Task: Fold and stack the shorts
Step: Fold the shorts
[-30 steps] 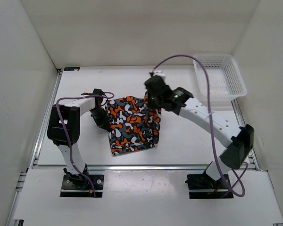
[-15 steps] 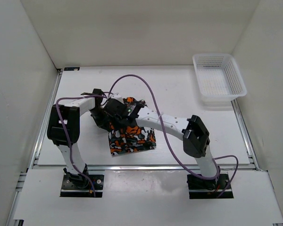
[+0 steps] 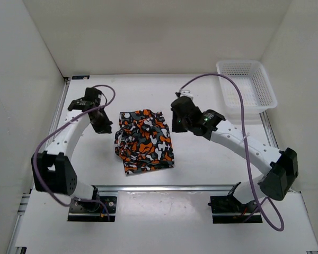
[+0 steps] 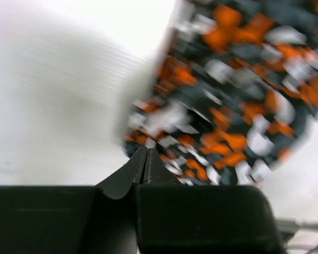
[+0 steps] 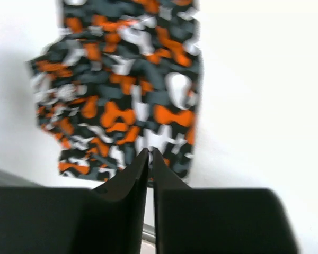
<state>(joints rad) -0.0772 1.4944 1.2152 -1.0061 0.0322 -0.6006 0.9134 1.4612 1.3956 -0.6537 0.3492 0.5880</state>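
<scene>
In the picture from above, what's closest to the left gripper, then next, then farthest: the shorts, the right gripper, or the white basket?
1. The shorts, just right of the left gripper.
2. The right gripper, past the shorts.
3. The white basket, in the far back-right corner.

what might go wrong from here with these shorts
The folded shorts look rumpled along their left edge, so the fold may loosen when moved. The left gripper and right gripper are shut and off the cloth; a one-sided regrasp could drag the layers apart.
</scene>
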